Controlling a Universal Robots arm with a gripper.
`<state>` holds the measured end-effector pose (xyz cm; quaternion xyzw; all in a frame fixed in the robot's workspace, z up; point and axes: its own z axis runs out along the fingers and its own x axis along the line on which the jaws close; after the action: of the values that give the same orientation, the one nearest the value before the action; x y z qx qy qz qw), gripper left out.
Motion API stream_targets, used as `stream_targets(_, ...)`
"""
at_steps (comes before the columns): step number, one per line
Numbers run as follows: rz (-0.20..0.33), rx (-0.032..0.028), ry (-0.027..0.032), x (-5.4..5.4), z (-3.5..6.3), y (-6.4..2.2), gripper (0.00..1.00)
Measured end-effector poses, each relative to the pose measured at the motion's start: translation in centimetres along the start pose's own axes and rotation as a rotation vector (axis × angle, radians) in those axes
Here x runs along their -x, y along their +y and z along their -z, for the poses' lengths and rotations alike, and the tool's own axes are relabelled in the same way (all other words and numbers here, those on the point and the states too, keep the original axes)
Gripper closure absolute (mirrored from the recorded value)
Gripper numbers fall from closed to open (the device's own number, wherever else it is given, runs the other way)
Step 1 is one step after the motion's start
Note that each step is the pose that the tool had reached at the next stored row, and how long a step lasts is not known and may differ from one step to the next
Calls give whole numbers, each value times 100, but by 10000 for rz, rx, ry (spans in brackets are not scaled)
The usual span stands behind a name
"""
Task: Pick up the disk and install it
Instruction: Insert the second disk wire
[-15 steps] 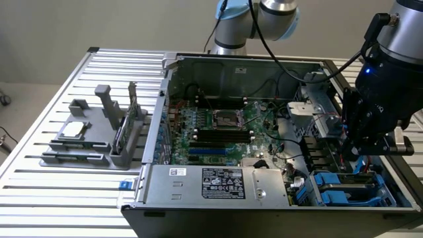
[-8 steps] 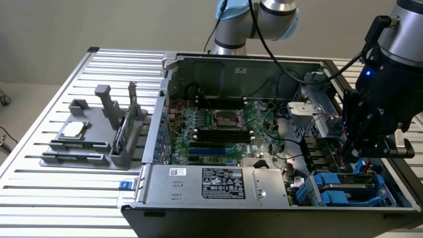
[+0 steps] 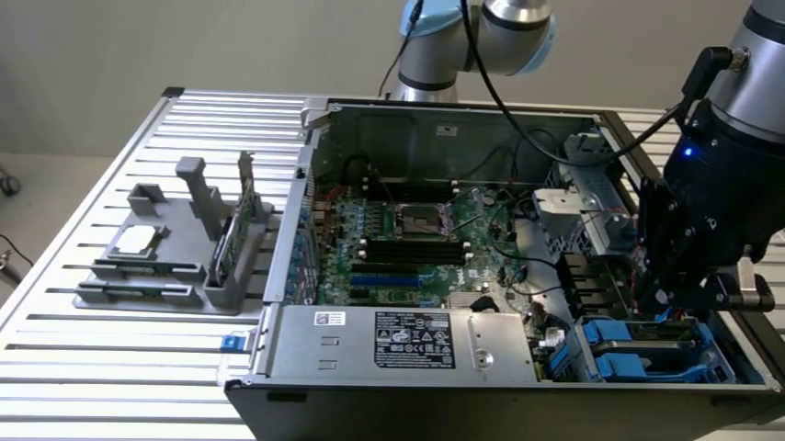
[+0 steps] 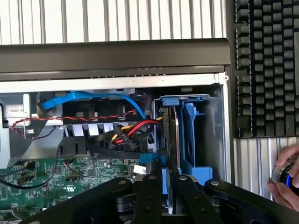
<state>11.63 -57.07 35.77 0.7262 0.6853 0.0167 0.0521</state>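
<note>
Blue-framed, the disk [image 4: 170, 140] stood on edge inside the blue bay [image 4: 194, 140] at the case's [image 3: 491, 390] front corner, the claw [image 4: 163, 179] closed on its upper edge, steadying it for seating.

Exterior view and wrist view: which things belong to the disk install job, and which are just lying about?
Job: the disk, held on edge in the gripper; blue drive bay; open computer case.
Lying about: silver chip and green card in the grey stand; keyboard.
</note>
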Motion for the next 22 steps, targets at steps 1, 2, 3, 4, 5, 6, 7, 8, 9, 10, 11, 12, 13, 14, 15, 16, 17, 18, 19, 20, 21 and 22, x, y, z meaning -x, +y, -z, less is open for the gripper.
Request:
stream_targets(1,6,0,12,11,-7,0,84)
stream_targets(2,14,-1,26,22,-13,0,84)
stream_targets(3,25,-1,39,30,-19,0,84)
stream_targets(4,36,-1,55,38,-26,0,84)
stream_targets(5,52,-1,67,44,-32,0,84)
stream_targets(6,74,-1,78,48,-39,1,84)
stream_targets(7,96,0,90,50,-46,2,84)
stream_targets(8,123,1,101,52,-52,3,84)
stream_targets(9,154,1,108,53,-58,5,84)
stream_targets(10,192,3,116,54,-63,8,84)
stream_targets(11,230,4,123,55,-69,10,84)
stream_targets(12,270,6,131,55,-75,12,84)
stream_targets(13,311,7,139,55,-81,15,84)
stream_targets(14,352,9,147,56,-87,17,84)
stream_targets(15,391,11,153,56,-92,20,84)
stream_targets(16,429,12,160,57,-97,23,84)
stream_targets(17,465,14,168,58,-102,25,84)
stream_targets(18,498,15,176,59,-107,27,84)
stream_targets(19,533,16,184,60,-113,29,84)
stream_targets(20,565,17,189,62,-117,30,84)
stream_targets(21,594,19,195,65,-120,30,84)
stream_targets(22,620,20,204,66,-125,30,84)
